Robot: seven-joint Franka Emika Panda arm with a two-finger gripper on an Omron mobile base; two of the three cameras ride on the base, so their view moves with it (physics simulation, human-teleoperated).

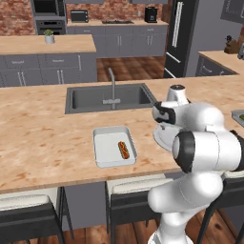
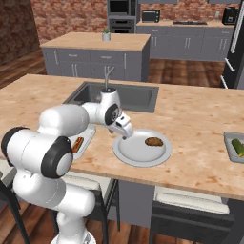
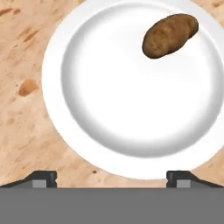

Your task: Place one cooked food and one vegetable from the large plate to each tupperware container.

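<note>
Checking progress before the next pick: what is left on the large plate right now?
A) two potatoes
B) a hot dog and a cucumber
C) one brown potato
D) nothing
C: the hand view shows a single brown potato lying alone on the large plate, and the right base view agrees.

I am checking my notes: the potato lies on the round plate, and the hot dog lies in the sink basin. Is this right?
Not quite. The potato does lie on the large plate, but the hot dog lies in a tupperware container on the counter, in front of the sink. The left base view shows it.
</note>
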